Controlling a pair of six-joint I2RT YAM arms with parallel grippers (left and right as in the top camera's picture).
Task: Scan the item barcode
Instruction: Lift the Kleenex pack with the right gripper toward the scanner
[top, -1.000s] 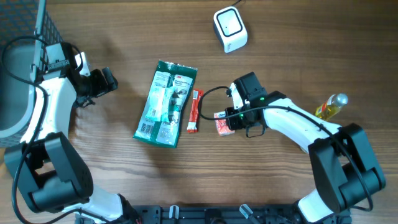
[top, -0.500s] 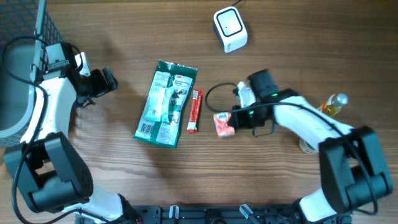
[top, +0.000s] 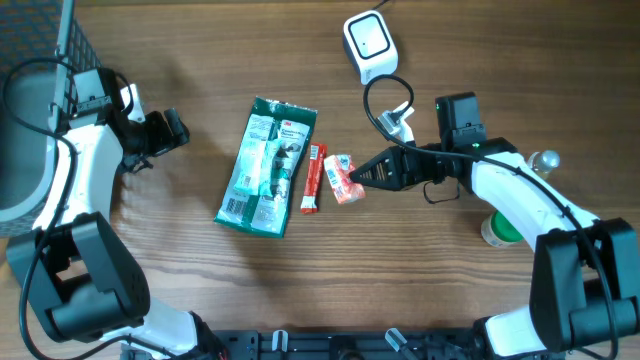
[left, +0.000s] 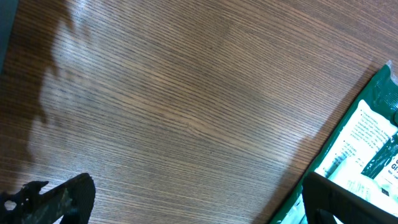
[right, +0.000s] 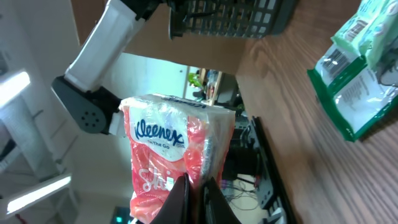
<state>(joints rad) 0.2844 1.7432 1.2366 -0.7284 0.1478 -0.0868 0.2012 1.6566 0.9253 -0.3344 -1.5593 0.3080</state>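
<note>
A small red-and-white Kleenex tissue pack (top: 342, 180) hangs off the table, pinched at one edge by my right gripper (top: 361, 177), which is shut on it and points left. The right wrist view shows the pack (right: 171, 149) upright above the closed gripper (right: 194, 193), logo side facing the camera. No barcode shows on it. The white scanner (top: 370, 45) stands at the table's back, apart from the pack. My left gripper (top: 176, 130) hovers open at the far left with nothing between its fingers (left: 59, 198).
A green packet (top: 266, 166) and a red stick sachet (top: 314, 178) lie mid-table, just left of the held pack. A yellow bottle (top: 533, 170) and a green-capped object (top: 498, 230) sit at the right. A dark basket (top: 40, 45) is at the back left.
The right gripper closed on the tissue pack, lifted it, swung to point left and carried it up and left beside the red stick. The left arm has not moved.
</note>
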